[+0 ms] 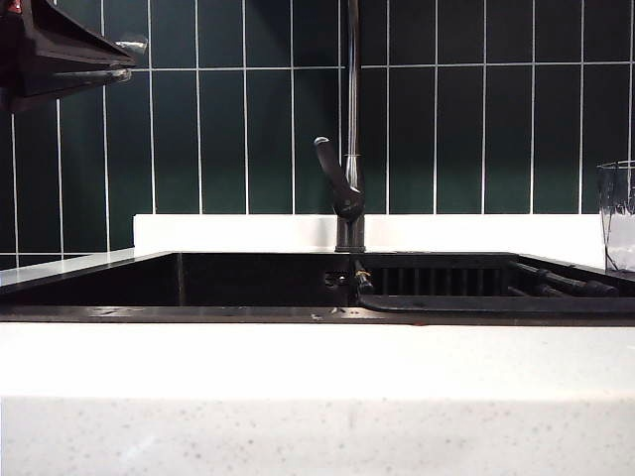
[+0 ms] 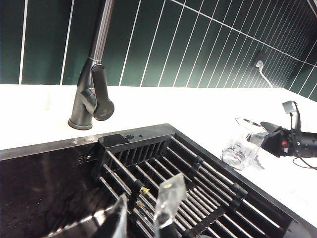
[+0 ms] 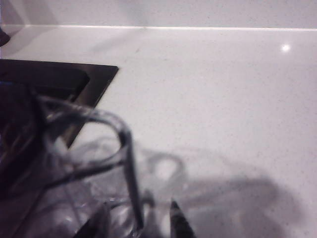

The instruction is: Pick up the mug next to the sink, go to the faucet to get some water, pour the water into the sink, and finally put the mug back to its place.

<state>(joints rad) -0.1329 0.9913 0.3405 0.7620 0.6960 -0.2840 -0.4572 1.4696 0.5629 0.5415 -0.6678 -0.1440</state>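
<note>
A: Fingers first, from the outside camera: the left gripper hangs high above the left end of the sink, its fingers a narrow gap apart with nothing between them. The right gripper isn't visible here. The mug stands upright at the right edge of the worktop, just beside the sink's rim.

B: And the faucet?

A: Behind the sink's back edge, near the middle, lever handle angled up to the left.

B: Left wrist camera?

A: Clear-tipped fingers narrowly parted over a ribbed drain rack in the sink. Across the worktop the right gripper sits at the mug.

B: Right wrist camera?

A: Blurry. The fingers straddle the glass wall near the rim, partly open; I can't tell whether they're pressing on it yet.

B: Handling?

A: I'd judge it light, stiff, slick and breakable. Pinching one wall below the rim seems workable, with a gentle squeeze. The sink rim lies close beside it, and the rack sits under the faucet's side.
</note>
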